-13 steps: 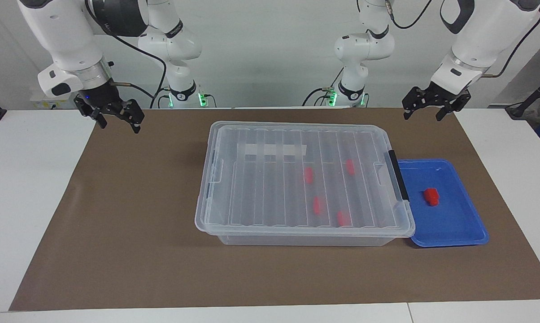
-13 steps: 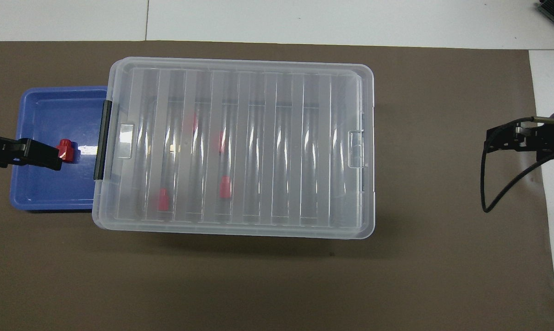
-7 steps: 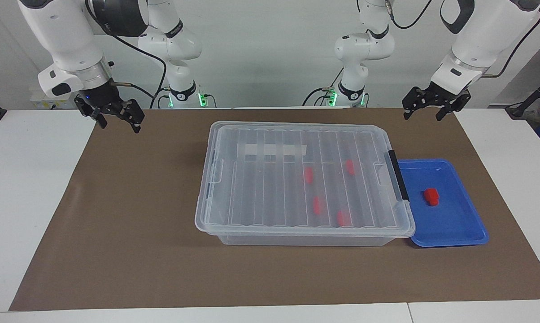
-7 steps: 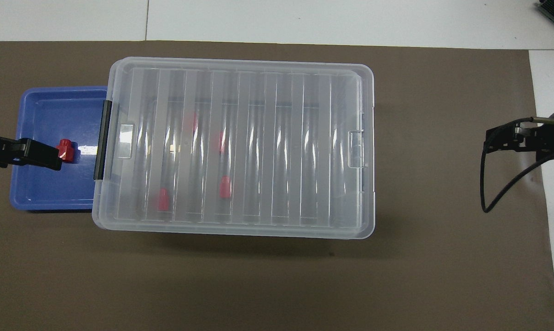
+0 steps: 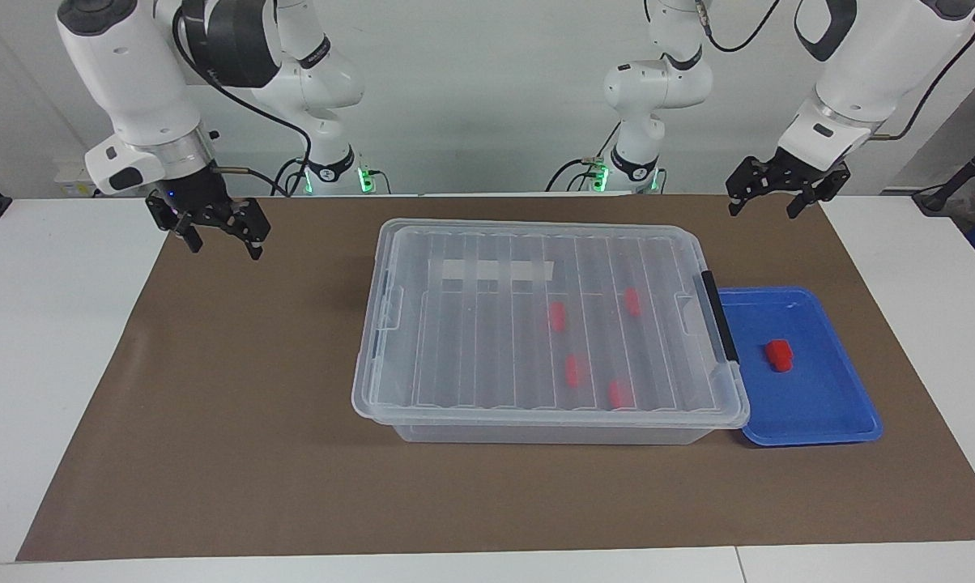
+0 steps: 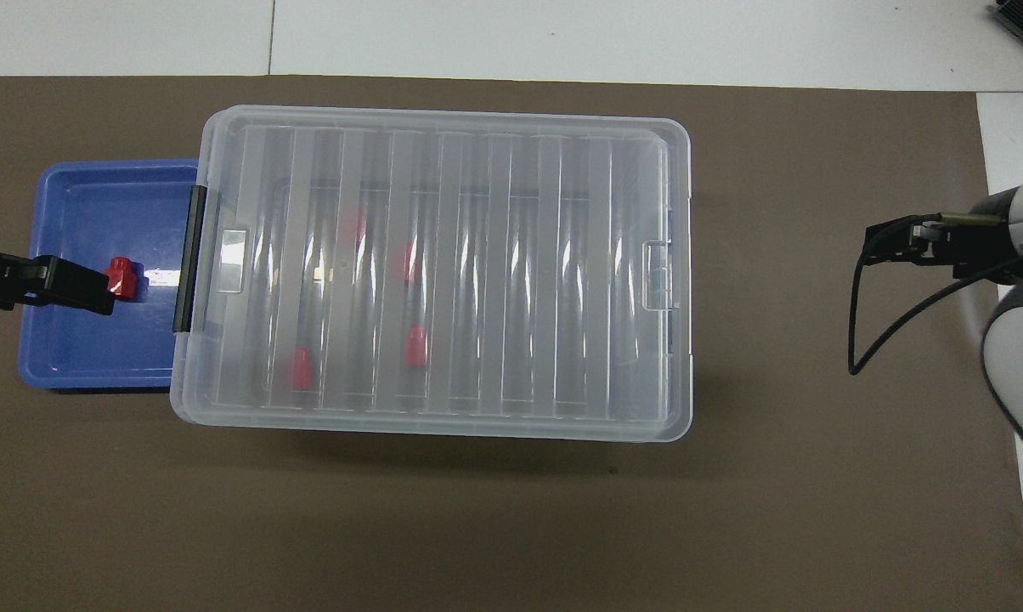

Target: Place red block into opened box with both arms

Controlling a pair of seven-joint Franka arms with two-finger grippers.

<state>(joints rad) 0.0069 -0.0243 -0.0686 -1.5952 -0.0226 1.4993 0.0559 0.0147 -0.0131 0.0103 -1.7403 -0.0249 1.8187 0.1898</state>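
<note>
The red block (image 5: 777, 355) lies in a shallow blue tray (image 5: 819, 409) at the left arm's end of the table. Beside the tray stands the clear box (image 5: 487, 348), its ribbed lid lying flat on top and a black latch (image 5: 719, 316) on the end that faces the tray. Several more red blocks (image 5: 557, 317) show through the lid. My left gripper (image 5: 764, 207) hangs open and empty, high over the mat's corner by its own base; in the overhead view it overlaps the tray's edge. Over the mat at the other end, my right gripper (image 5: 226, 243) is open and empty too.
A brown mat (image 5: 253, 421) covers most of the white table (image 5: 58, 340). The box sits in the mat's middle. A black cable (image 6: 894, 331) loops from the right wrist.
The right arm has swung a little toward the box and its gripper sits slightly lower. The left arm, the box and the red block have not moved.
</note>
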